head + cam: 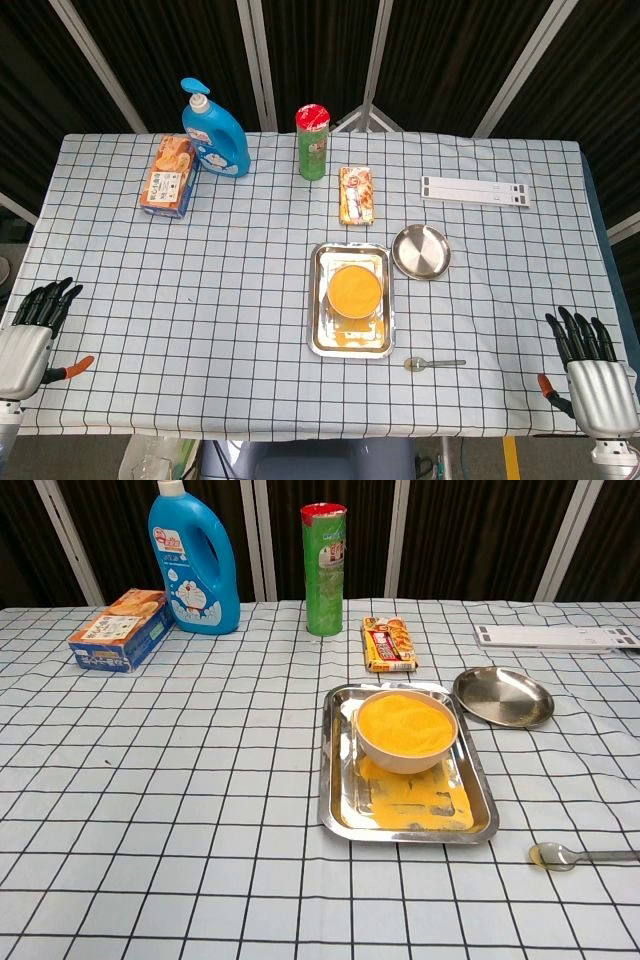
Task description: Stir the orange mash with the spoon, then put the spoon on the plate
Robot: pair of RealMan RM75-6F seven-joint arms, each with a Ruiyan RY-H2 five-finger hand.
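Observation:
A white bowl of orange mash point(355, 290) point(405, 727) stands in a steel tray point(325, 340) point(335, 810) smeared with orange. A metal spoon point(433, 364) point(580, 856) lies on the cloth just right of the tray's near corner. A small round steel plate point(421, 251) point(503, 695) sits right of the tray's far end. My left hand point(32, 330) hovers open at the table's near left edge. At the near right edge is my right hand point(592, 372), open too, well right of the spoon. The chest view shows neither hand.
Along the back stand a blue detergent bottle point(215, 132) point(193, 560), a green chip can point(313, 142) point(324, 568), an orange box point(168, 176) point(120, 630), a snack packet point(357, 194) point(389, 643) and a white strip point(475, 190) point(555, 636).

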